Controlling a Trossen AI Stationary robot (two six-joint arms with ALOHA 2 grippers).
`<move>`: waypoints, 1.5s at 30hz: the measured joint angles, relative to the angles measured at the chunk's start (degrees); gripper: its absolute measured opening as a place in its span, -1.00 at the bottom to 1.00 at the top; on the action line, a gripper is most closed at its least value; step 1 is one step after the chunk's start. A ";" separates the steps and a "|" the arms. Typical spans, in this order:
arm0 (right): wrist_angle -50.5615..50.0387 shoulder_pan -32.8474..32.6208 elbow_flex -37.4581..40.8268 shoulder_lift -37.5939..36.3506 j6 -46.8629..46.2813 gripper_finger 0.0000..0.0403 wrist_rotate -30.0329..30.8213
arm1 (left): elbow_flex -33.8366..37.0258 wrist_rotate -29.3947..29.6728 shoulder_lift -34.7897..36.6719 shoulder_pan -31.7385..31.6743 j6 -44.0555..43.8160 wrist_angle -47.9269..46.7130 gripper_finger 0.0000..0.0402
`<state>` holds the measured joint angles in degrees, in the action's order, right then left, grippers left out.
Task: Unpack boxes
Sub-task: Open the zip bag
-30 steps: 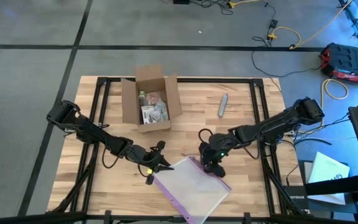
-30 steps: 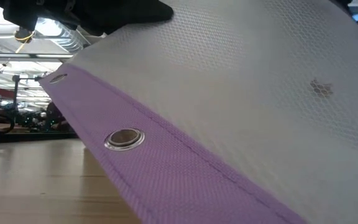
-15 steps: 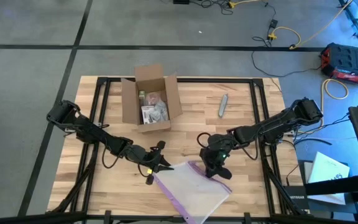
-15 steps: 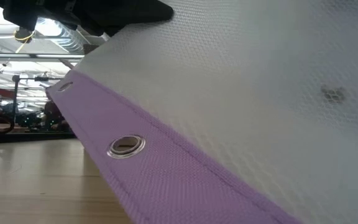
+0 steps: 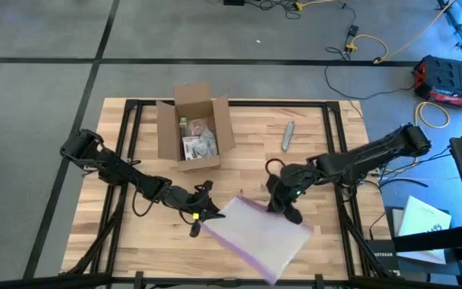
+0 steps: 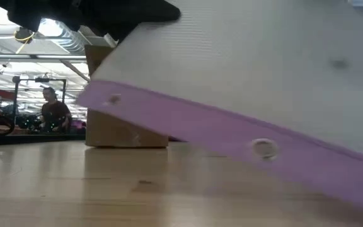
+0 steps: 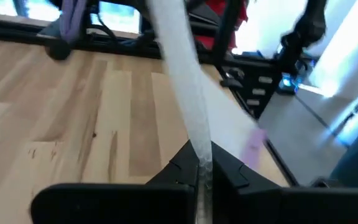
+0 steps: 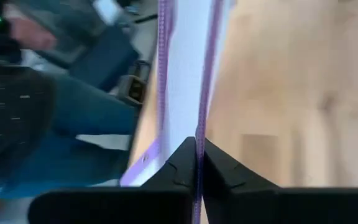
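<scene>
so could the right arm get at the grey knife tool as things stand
Probably not yet: the right tool is shut on the clear bag. The path to the knife tool looks free, but it would need to release first.

Brown cardboard box point(image 5: 193, 128), flaps open, upright at table's far-left, small items inside.

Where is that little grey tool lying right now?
In the high view, the grey tool lies alone on the table's far right part, to the right of the open cardboard box, apart from both arms.
</scene>
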<state>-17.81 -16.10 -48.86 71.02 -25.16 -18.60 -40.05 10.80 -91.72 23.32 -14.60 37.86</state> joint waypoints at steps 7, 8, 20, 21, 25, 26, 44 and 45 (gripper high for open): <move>-19.91 0.00 -9.69 -4.09 3.41 -1.00 12.06 | -0.05 0.33 0.00 -2.06 -0.01 5.50 -1.00; -22.12 0.00 -11.55 -4.13 4.12 -1.00 13.45 | -0.07 0.33 0.00 -2.43 0.08 6.09 -1.00; -48.12 -0.09 -30.17 -1.74 7.43 -1.00 34.78 | -0.20 0.84 0.11 -4.35 -3.29 12.71 -1.00; -48.55 -0.09 -30.38 -1.39 7.77 -1.00 36.09 | -0.20 0.75 0.13 -4.46 -3.33 12.70 -1.00; -49.94 -0.09 -30.44 0.11 9.02 -1.00 40.92 | -0.07 0.34 0.95 -4.93 -3.26 11.90 -1.00; -50.20 -0.09 -30.44 0.34 9.01 -1.00 42.39 | -0.02 0.20 1.43 -4.99 -3.28 11.34 -1.00; -60.86 0.02 -36.34 0.29 7.16 -1.00 49.77 | 0.05 10.90 14.27 -10.17 4.91 -11.41 -1.00; -60.86 0.02 -36.23 0.31 7.14 -1.00 49.28 | 0.09 12.40 14.84 -10.92 5.91 -12.58 -1.00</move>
<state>-78.67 -16.08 -85.09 71.33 -18.02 30.68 -39.97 23.20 -76.89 12.40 -8.69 25.28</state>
